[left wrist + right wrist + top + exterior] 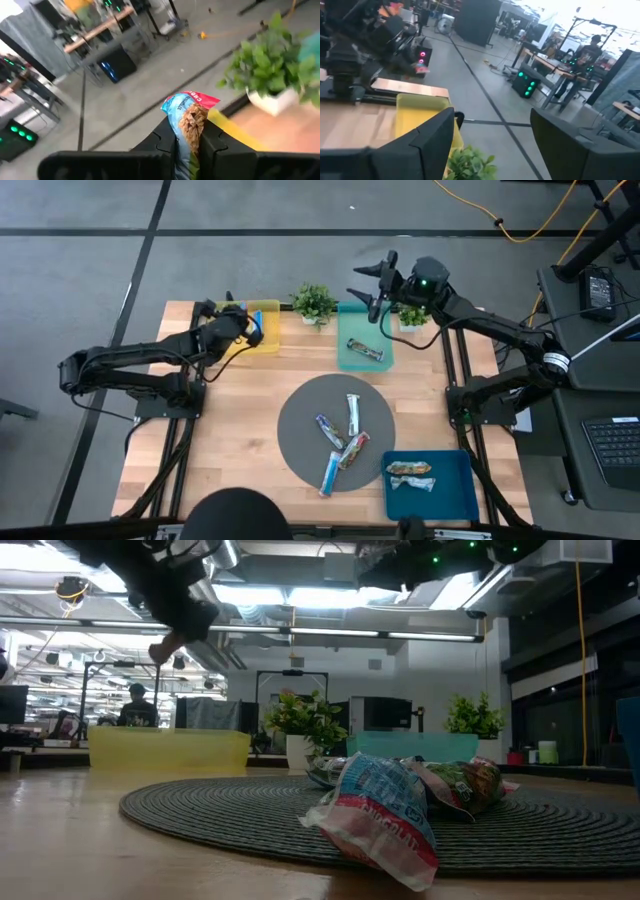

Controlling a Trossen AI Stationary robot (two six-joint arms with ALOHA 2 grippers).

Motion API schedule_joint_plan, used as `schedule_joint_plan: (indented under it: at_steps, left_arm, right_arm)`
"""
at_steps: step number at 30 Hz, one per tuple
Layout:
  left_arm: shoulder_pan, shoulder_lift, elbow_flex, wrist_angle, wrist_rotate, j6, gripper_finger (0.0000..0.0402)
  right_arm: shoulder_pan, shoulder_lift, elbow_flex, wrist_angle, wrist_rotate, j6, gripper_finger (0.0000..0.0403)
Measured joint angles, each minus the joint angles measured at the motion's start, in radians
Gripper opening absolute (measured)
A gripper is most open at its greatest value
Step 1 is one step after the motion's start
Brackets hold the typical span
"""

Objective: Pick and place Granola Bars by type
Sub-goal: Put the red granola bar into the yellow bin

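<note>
Landmark: the round grey mat (310,425) in the middle of the wooden table (230,450).
Left gripper (252,326): beyond the mat on its left side, over the yellow bin (268,330); fingers (212,142) closed tight on a blue bar (189,117), which stands up between them with its red-tipped end on top.
Right gripper (378,288): beyond the mat on its right side, above the far edge of the teal bin (350,352); fingers (432,135) spread wide with nothing between them.
Bars on mat: four, bunched on the mat's right half; a silvery bar (353,415), a small blue bar (330,431), a bar with red and green (353,449) and a blue-and-white bar (329,472) at the near edge. In the low view a blue-and-red wrapper (385,810) lies in front, with a green-marked wrapper (465,785) just behind it.
Teal bin: just beyond the mat, touching neither the mat nor the yellow bin; one dark bar (365,350) lies in it.
Blue bin (460,492): near right of the mat, at the table's front edge; one brownish bar and one silvery-white bar lie in it side by side.
Yellow bin: beyond the mat to the left; whether anything lies in it I cannot tell.
Plants: one plant (314,304) between the yellow and teal bins, a second plant (413,318) just right of the teal bin.
Room: a person (135,705) stands far behind the table.
</note>
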State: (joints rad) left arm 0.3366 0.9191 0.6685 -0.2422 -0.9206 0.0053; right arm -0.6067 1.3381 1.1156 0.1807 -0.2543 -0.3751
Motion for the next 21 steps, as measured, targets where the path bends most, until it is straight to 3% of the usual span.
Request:
schedule_joint_plan:
  at_steps: [7,21]
  left_arm:
    - [0.087,0.057,0.0,-0.129,0.163,-0.168,0.0028]
    - [0.282,0.155,0.0,-0.112,0.348,-0.232,0.0038]
  right_arm:
    - [-0.03,0.001,0.0,0.01,0.003,0.046,0.0264]
    - [-0.034,0.002,0.0,-0.003,-0.002,0.056,0.0264]
